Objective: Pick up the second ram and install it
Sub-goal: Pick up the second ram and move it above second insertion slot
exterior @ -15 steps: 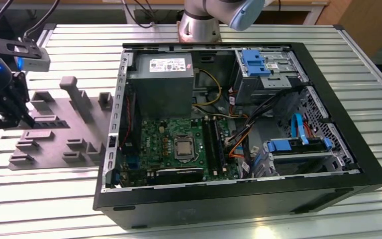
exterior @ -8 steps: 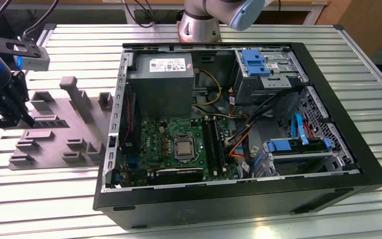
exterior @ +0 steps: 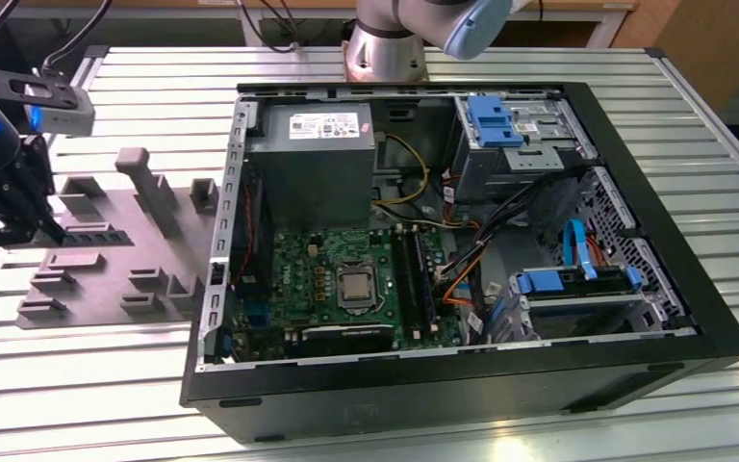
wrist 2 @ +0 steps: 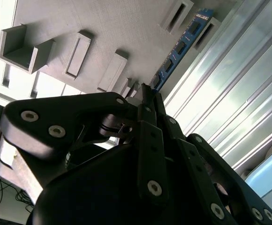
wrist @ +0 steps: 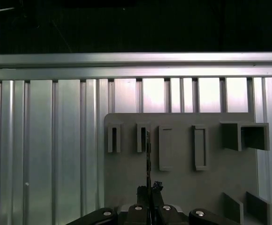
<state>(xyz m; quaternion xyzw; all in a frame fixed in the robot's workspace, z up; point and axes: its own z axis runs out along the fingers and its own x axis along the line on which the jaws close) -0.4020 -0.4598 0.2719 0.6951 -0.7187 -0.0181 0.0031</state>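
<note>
The desk (exterior: 498, 67) is shiny, ribbed metal. The grey holder (exterior: 126, 279) on it looks like dull, smooth plastic. The hand (wrist 2: 147, 93) is smooth black with shiny metal screws. The memory stick (wrist 2: 180, 47) is a smooth blue board. The computer case (exterior: 472, 390) is dull black outside.

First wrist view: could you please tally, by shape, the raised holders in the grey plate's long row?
Narrow slotted holders: 2
Flat rectangular frames: 2
Open U-shaped bracket: 1
Total: 5
</note>
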